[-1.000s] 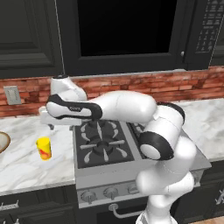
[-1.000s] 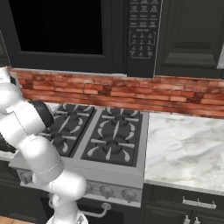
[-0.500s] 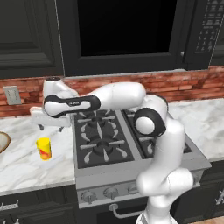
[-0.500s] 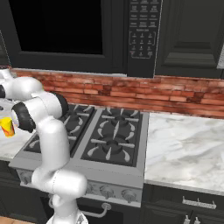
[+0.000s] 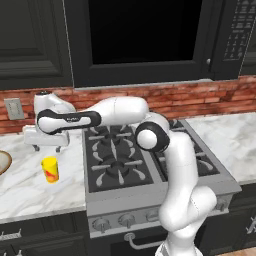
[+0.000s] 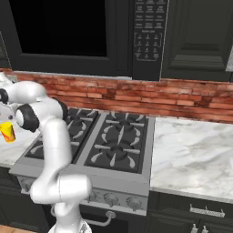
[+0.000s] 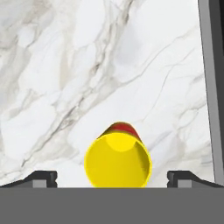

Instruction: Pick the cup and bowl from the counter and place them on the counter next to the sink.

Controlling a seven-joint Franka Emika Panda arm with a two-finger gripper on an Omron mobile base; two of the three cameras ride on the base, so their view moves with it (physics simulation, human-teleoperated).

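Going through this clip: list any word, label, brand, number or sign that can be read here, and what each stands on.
Arm: small pale lettering on its dark band, too small to read.
Microwave panel: rows of button labels, too blurred to read.
Cup: a red mark, no readable text.
Nothing else carries writing.

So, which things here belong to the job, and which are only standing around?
Job:
- cup, upright on the counter
- bowl, at the left edge
- gripper, open above the cup

Not part of it:
- gas stove
- microwave
- wall outlet
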